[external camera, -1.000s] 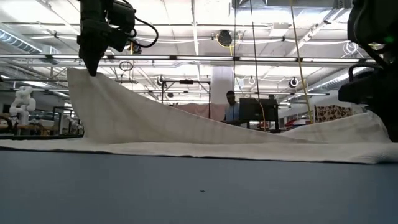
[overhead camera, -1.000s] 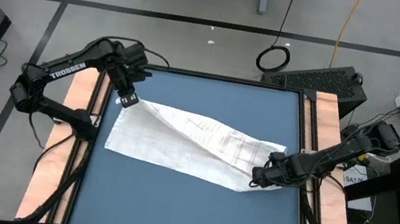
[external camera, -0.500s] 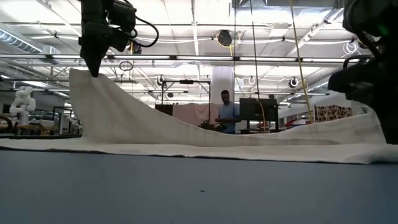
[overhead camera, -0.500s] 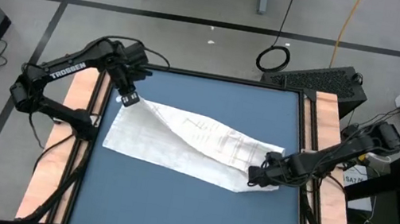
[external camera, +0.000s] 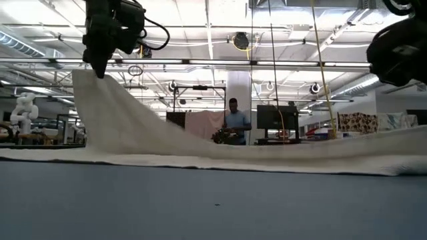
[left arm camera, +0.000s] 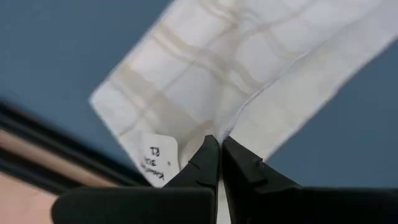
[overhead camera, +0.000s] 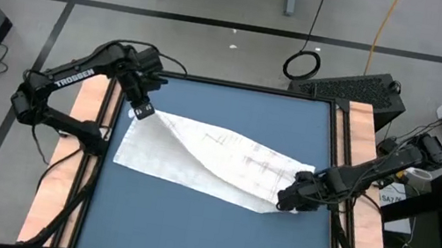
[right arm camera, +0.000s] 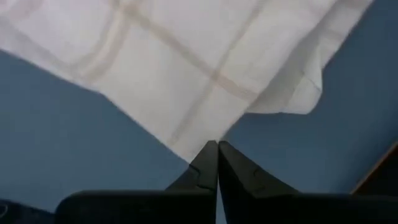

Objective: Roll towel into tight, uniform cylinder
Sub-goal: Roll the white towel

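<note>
Towel (overhead camera: 206,159) lies slantwise across blue table (overhead camera: 212,238), far-left to near-right, unrolled. Left gripper (overhead camera: 141,111) clenched on far-left corner, holding it raised above table, likely to tension cloth or start fold. Right gripper (overhead camera: 287,201) pinched on near-right edge, probably anchoring opposite end. Small tag (left arm camera: 155,157) hangs by left fingers. Person (external camera: 234,120) stands far behind table, well apart. Nothing on table blocks rolling.

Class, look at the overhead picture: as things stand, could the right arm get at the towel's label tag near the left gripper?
Probably not. The tag sits at the towel corner that the left gripper pinches, across the table from the right gripper, which is itself shut on the opposite end.
</note>
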Controlling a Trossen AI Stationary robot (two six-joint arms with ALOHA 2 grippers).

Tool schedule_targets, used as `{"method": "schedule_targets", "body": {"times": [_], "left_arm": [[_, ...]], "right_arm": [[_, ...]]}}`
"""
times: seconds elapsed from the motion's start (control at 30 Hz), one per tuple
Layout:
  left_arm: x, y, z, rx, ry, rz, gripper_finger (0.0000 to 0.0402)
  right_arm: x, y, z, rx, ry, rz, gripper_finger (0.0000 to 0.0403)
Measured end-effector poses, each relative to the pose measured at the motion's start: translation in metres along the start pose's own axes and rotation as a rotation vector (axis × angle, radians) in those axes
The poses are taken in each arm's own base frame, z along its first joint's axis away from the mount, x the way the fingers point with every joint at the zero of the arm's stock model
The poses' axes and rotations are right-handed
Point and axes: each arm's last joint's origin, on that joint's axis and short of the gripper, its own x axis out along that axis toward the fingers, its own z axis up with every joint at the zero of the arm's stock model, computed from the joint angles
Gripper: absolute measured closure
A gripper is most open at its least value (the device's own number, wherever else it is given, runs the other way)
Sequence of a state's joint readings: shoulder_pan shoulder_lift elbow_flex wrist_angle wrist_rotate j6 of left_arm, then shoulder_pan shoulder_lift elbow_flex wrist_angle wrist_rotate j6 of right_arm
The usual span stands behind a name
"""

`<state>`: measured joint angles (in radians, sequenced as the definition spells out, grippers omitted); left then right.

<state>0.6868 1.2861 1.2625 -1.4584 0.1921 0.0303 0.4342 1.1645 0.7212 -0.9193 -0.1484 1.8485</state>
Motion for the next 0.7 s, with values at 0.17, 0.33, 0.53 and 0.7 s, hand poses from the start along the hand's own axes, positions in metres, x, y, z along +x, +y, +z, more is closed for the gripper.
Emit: {"method": "schedule_targets", "body": {"times": [0.17,0.33,0.53,0.7], "left_arm": [[0.000,-0.001,0.000,0.000,0.002,-0.048,0.0389],[0.000,-0.002,-0.002,-0.006,0.023,-0.072,0.0389],[0.000,-0.005,-0.004,-0.010,0.035,-0.153,0.0389],[0.000,-0.004,-0.003,-0.004,0.027,-0.148,0.0389]], "right_arm": [[0.000,-0.010,0.002,0.119,-0.068,-0.086,0.0395],[-0.001,-0.014,0.001,0.130,-0.034,-0.139,0.0343],[0.004,-0.027,0.006,0.150,-0.090,-0.238,0.0274],[0.016,-0.029,0.011,0.187,-0.177,-0.230,0.0259]]}}
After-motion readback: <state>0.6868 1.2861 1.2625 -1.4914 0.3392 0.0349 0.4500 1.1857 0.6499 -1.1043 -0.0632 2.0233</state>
